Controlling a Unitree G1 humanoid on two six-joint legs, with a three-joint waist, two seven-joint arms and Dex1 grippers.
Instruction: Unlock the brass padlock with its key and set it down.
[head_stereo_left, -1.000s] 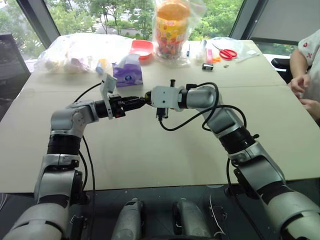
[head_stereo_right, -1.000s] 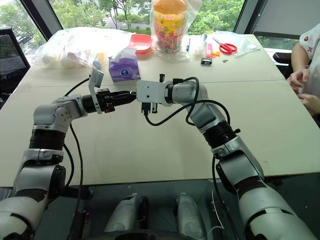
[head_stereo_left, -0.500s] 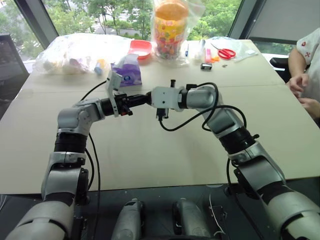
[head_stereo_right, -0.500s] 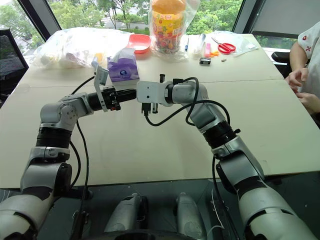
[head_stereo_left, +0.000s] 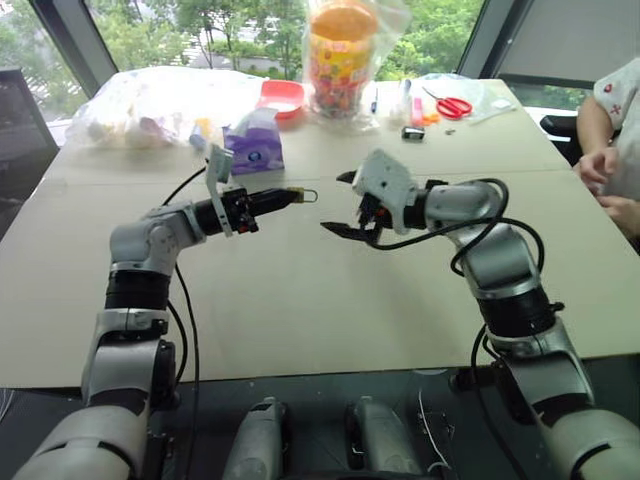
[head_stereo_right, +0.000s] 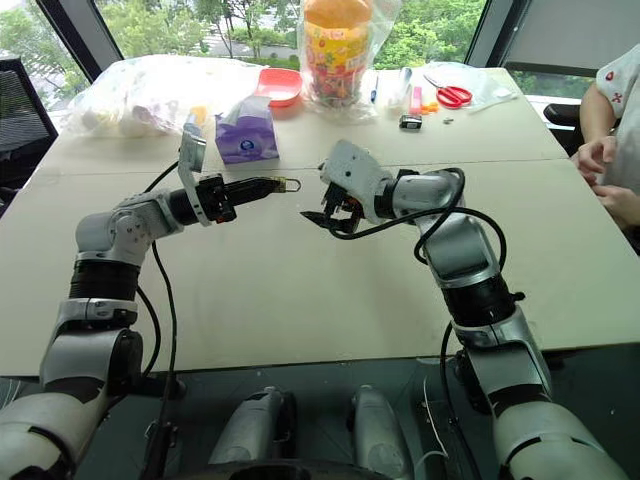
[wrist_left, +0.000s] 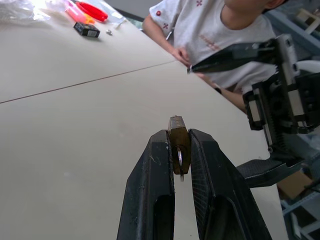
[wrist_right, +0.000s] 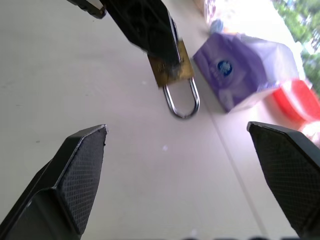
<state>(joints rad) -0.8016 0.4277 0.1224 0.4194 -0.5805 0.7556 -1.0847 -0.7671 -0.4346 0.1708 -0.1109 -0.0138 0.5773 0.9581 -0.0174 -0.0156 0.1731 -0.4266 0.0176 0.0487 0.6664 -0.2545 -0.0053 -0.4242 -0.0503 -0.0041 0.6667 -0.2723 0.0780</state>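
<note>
Brass padlock (wrist_right: 171, 64) is clamped in the left gripper (head_stereo_left: 283, 199), shackle pointing toward the right gripper (head_stereo_left: 342, 204), which stands near, fingers wide and empty.

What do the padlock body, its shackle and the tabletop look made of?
Padlock body: looks like brass, dull golden-yellow metal, slightly tarnished. Shackle: probably steel, thin silvery loop with a bright sheen. Tabletop: matte beige board with a seam line across it; laminate or fibreboard, can't tell which.
</note>
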